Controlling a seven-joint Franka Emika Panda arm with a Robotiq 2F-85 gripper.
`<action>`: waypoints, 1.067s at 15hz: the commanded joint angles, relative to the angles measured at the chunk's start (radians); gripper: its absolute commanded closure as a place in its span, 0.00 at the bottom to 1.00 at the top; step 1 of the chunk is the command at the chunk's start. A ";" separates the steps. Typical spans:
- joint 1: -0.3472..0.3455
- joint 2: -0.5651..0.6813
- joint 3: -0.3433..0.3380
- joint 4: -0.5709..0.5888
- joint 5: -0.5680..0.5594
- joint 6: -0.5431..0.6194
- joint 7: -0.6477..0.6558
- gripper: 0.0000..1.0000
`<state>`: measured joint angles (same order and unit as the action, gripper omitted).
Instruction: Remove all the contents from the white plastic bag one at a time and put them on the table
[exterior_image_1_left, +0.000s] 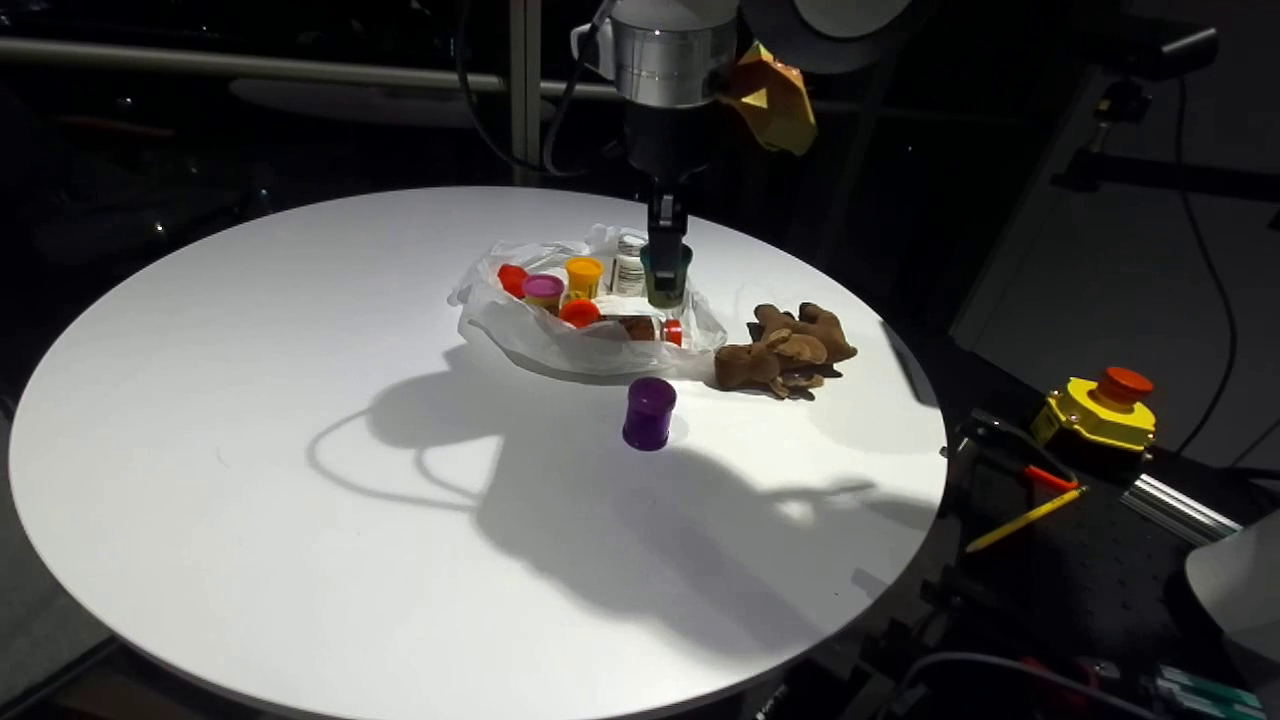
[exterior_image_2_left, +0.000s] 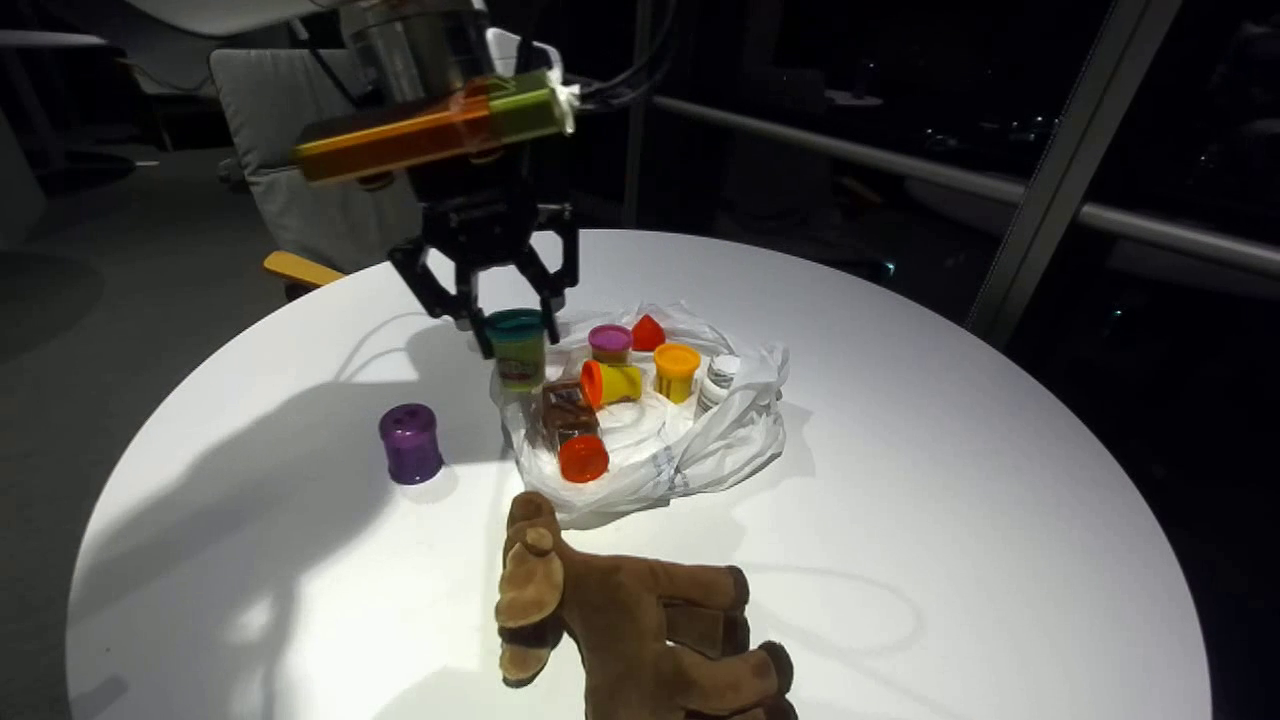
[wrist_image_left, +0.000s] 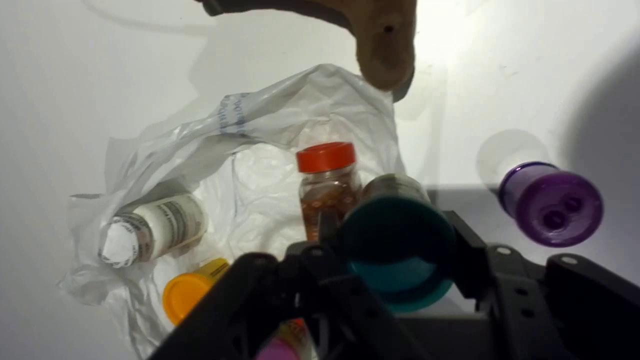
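Note:
The white plastic bag (exterior_image_2_left: 725, 465) lies open on the round white table (exterior_image_1_left: 250, 480). My gripper (exterior_image_2_left: 520, 338) is shut on the teal-lidded tub (exterior_image_2_left: 518, 366), with a finger on each side. The tub is upright at the bag's edge; it is lifted clear of the table. Its lid (wrist_image_left: 400, 280) fills the jaws in the wrist view. In the bag are a red-capped brown jar (wrist_image_left: 327, 175), a white bottle (wrist_image_left: 175, 220), an orange-yellow tub (exterior_image_2_left: 677, 373), a pink-lidded tub (exterior_image_2_left: 610, 343), a yellow tub with a red lid (exterior_image_2_left: 618, 383) and a red piece (exterior_image_2_left: 648, 333).
A purple shaker (exterior_image_1_left: 649, 414) stands on the table outside the bag. A brown plush animal (exterior_image_2_left: 640, 620) lies beside the bag, almost touching it. The table's round edge (exterior_image_1_left: 945, 440) runs past the plush. A yellow box with a red button (exterior_image_1_left: 1100, 410) stands off the table.

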<state>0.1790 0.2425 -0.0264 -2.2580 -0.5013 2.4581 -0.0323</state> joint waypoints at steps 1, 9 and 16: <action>-0.007 -0.103 0.055 -0.156 0.017 0.023 0.027 0.72; -0.057 -0.093 0.086 -0.341 0.210 0.270 0.012 0.72; -0.057 -0.023 0.021 -0.351 0.144 0.361 0.056 0.23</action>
<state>0.1218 0.2025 0.0123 -2.6059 -0.3325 2.7773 0.0081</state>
